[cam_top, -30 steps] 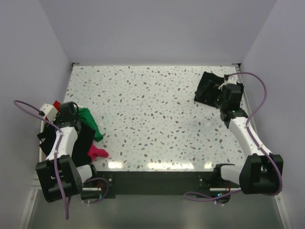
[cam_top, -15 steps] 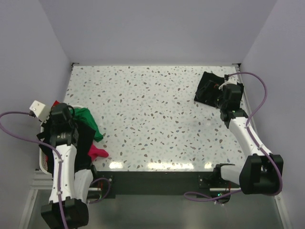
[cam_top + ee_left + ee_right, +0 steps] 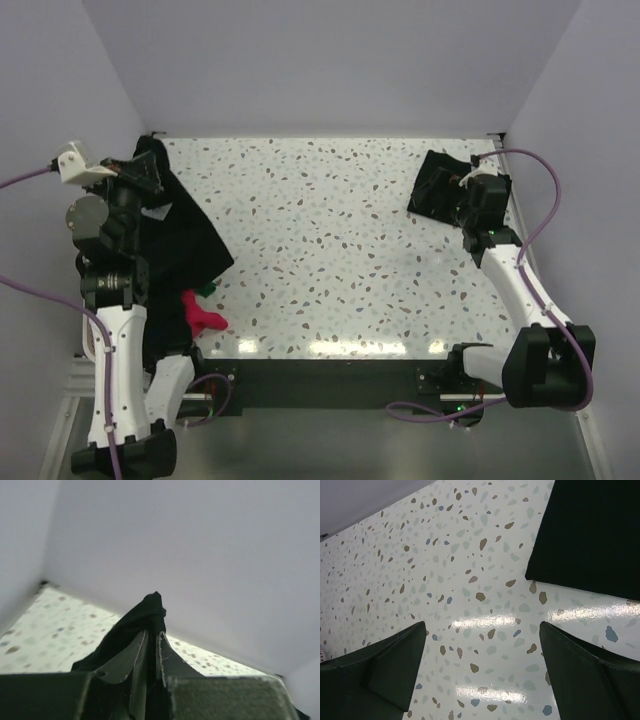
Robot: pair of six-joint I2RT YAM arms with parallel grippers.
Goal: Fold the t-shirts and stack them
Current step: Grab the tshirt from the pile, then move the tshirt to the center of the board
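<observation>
Overhead, the left tool, high at the far left, pinches a limp black cloth t-shirt that drapes onto the speckled white worktop. A folded black cloth t-shirt lies at the far right. Left wrist view: fingers clamped on black cloth. Right wrist view: the right tool gapes wide and empty, near the folded shirt.

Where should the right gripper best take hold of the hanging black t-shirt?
Probably the pointed lower corner of the black t-shirt, approached from the right: the left gripper pinches its top, so the cloth drapes down to that free corner.
</observation>
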